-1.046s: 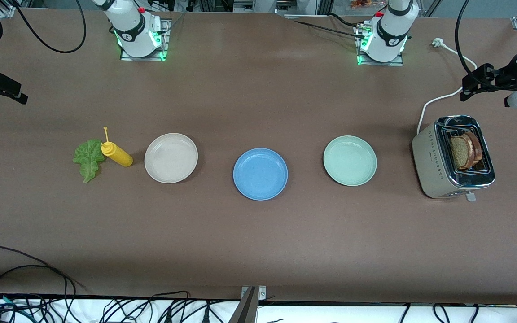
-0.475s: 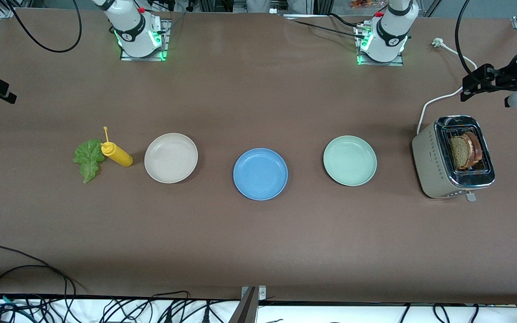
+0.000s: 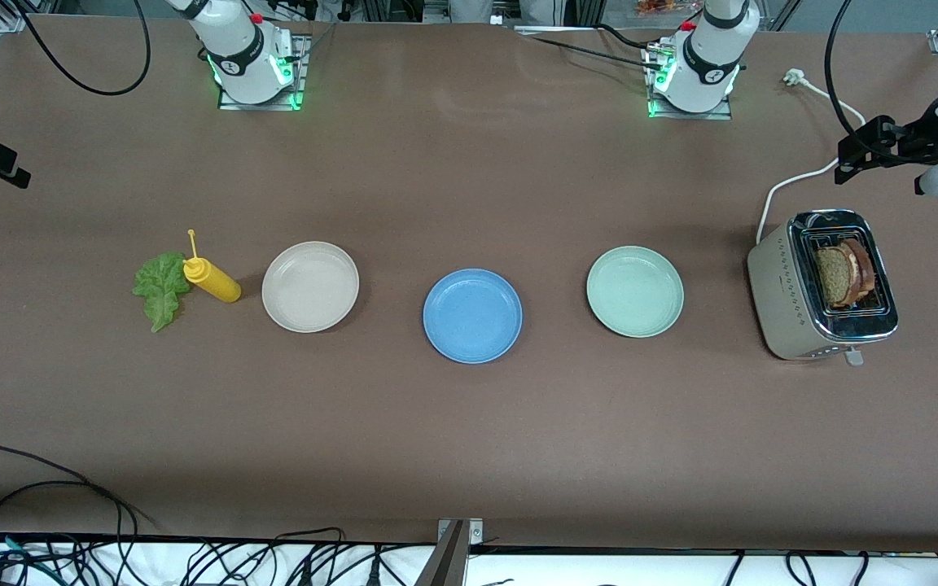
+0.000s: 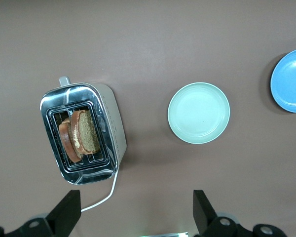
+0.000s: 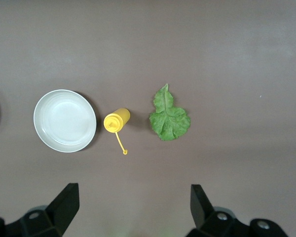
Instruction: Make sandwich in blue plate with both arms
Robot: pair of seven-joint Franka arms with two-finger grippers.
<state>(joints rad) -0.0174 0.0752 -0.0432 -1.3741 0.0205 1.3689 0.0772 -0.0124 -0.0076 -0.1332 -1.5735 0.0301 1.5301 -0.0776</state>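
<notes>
The empty blue plate (image 3: 473, 316) (image 4: 291, 79) lies mid-table. Two brown bread slices (image 3: 843, 273) (image 4: 84, 133) stand in the toaster (image 3: 778, 285) (image 4: 111, 123) at the left arm's end. A green lettuce leaf (image 3: 161, 289) (image 5: 168, 118) lies flat at the right arm's end. My left gripper (image 3: 848, 159) (image 4: 135, 197) hangs open and empty, high over the table beside the toaster. My right gripper (image 3: 13, 171) (image 5: 133, 192) hangs open and empty, high over the right arm's end of the table.
A yellow squeeze bottle (image 3: 211, 278) (image 5: 117, 120) stands near the lettuce. A cream plate (image 3: 310, 286) (image 5: 65, 120) and a pale green plate (image 3: 635, 291) (image 4: 199, 113) flank the blue one. The toaster's white cable (image 3: 795, 179) runs toward the left arm's base.
My right gripper has drawn back a little toward the table's end. The left gripper and everything on the table have stayed put.
</notes>
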